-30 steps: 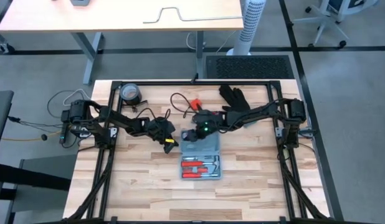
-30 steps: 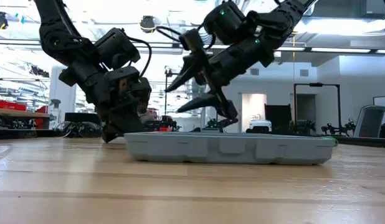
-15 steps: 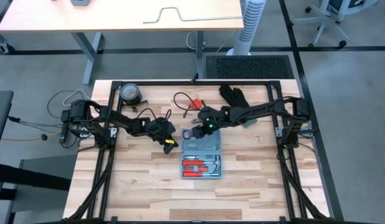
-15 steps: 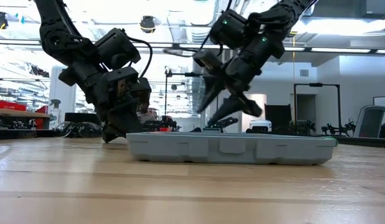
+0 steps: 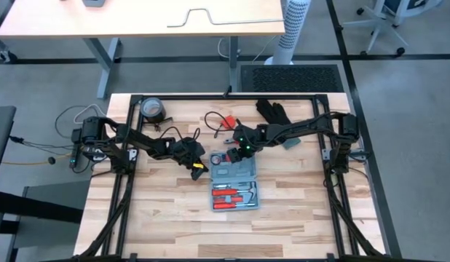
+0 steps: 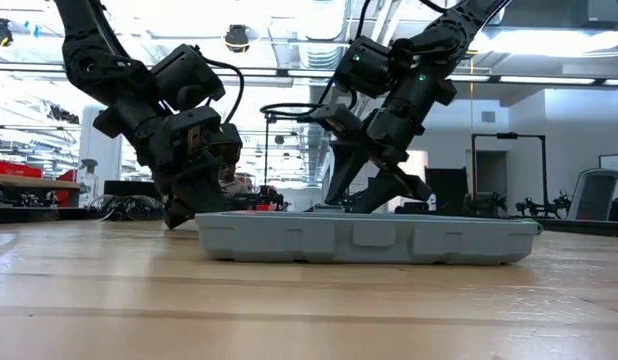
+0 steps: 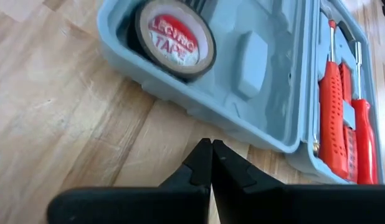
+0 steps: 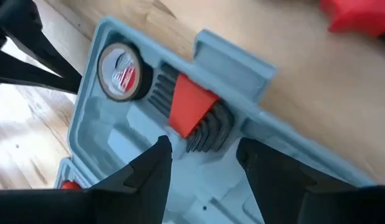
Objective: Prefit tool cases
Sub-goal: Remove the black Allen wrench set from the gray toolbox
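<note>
The light-blue tool case (image 5: 235,186) is lying open on the desk (image 5: 167,218). The right end effector (image 5: 234,154) is hovering spread wide over its far end (above the hex keys (image 8: 200,121)), while the left end effector (image 5: 199,167), pinched closed, is sitting beside the case's left side.

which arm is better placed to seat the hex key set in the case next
Right. The right gripper hangs open directly over the red hex key set in the tool case. The left gripper is shut, resting on the table outside the case's wall near the tape roll.
</note>
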Tool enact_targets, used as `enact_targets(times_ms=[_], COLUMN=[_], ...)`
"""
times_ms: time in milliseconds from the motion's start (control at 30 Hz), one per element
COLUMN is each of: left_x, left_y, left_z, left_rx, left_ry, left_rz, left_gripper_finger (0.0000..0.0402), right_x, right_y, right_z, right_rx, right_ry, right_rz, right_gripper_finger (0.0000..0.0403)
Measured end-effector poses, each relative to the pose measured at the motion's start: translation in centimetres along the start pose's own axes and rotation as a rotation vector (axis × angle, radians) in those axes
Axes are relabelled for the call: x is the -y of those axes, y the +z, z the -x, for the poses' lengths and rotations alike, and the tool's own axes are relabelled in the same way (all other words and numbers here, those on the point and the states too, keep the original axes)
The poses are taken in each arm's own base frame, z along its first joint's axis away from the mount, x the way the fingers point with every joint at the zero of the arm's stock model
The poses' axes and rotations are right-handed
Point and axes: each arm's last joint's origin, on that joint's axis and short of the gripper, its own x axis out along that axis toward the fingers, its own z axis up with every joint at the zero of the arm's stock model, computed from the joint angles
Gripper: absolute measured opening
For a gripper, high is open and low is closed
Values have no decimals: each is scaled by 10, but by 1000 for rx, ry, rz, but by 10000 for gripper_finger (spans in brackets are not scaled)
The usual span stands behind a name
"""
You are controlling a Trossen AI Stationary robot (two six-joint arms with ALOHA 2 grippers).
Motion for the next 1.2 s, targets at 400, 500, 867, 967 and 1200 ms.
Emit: enact_targets(times_ms=[400, 500, 867, 967, 1200], left_x=[0, 0, -4, -4, -4], left_y=[0, 0, 3, 2, 3], left_z=[0, 0, 1, 1, 1], left_rx=[0, 4, 13, 13, 14], left_ry=[7, 9, 18, 17, 16], left_rz=[-17, -17, -27, -33, -37], left_gripper_finger=[0, 0, 0, 0, 0], right_x=[2, 2, -1, -4, -5], right_y=[6, 6, 3, 0, 2], right_z=[3, -1, -19, -23, -24], right_rx=[45, 42, 29, 25, 10], right_ry=[-4, -2, 62, 80, 133], right_rz=[-1, 1, -8, -8, -28], right_gripper_finger=[207, 207, 207, 207, 207])
